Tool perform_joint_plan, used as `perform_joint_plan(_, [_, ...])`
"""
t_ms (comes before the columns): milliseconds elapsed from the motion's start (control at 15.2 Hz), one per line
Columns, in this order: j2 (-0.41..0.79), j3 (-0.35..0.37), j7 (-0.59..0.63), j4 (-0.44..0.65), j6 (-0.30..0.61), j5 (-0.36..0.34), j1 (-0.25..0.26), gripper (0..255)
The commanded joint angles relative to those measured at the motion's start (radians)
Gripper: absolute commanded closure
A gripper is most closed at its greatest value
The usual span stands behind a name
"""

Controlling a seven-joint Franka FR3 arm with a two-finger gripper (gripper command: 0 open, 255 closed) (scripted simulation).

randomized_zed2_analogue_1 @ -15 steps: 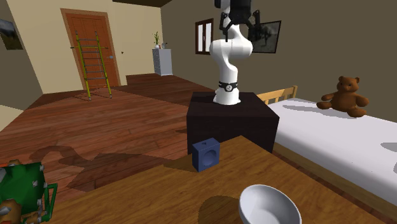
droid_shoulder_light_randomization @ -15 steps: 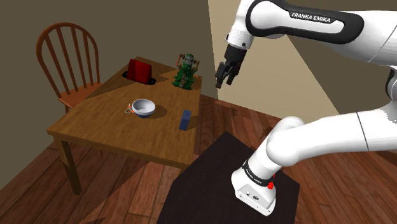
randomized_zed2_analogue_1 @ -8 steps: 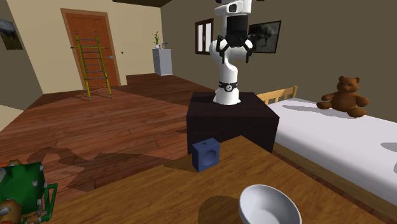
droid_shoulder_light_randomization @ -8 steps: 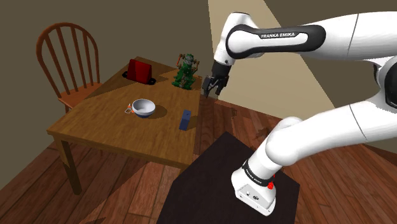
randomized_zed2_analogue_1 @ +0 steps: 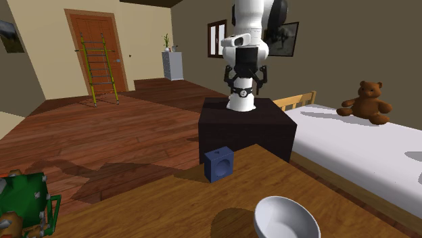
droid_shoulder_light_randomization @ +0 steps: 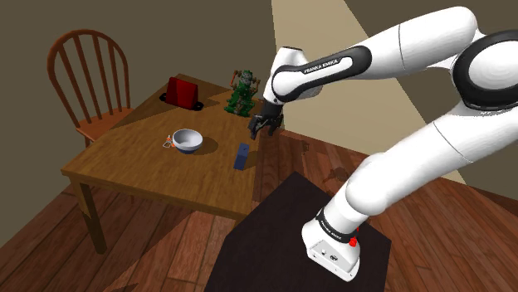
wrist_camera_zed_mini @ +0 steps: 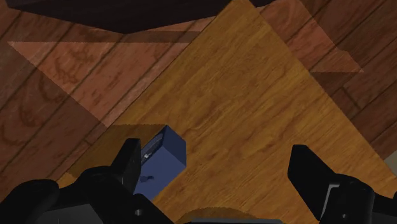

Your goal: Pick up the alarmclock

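The alarm clock [droid_shoulder_light_randomization: 241, 155] is a small blue box standing near the table's edge closest to the stand; it also shows in the second exterior view [randomized_zed2_analogue_1: 219, 163]. My black gripper [droid_shoulder_light_randomization: 264, 128] hangs open above and just to the shoulder view's right of it, apart from it. In the second exterior view the gripper [randomized_zed2_analogue_1: 245, 84] is high behind the clock, in front of the arm. Seen from the wrist, the clock [wrist_camera_zed_mini: 159, 159] lies on the wooden table [wrist_camera_zed_mini: 254, 108] beside one finger, off-centre between the open fingers [wrist_camera_zed_mini: 216, 156].
On the table [droid_shoulder_light_randomization: 149, 174] are a white bowl [droid_shoulder_light_randomization: 187, 141], a green toy robot [droid_shoulder_light_randomization: 242, 93] and a red object [droid_shoulder_light_randomization: 181, 91]. A wooden chair [droid_shoulder_light_randomization: 87, 75] stands at the far side. The dark stand [droid_shoulder_light_randomization: 299, 240] is close by. A bed with a teddy bear [randomized_zed2_analogue_1: 366, 101] lies behind.
The arm has swung down and to the shoulder view's left, bringing the open gripper from high beside the table to just above the clock. Nothing on the table moved.
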Motion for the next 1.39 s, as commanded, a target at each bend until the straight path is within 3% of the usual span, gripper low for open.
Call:
perform_joint_plan(0, [0.068,-0.005,0.012,-0.005,0.081,0.001,-0.008,0])
perform_joint_plan(462, [0.358,-0.021,0.047,0.062,0.324,0.024,-0.025,0])
perform_joint_plan(924, [0.650,-0.025,0.060,0.196,0.500,0.077,-0.052,0])
perform_joint_plan(1320, [0.738,-0.009,0.047,0.216,0.568,0.095,-0.064,0])
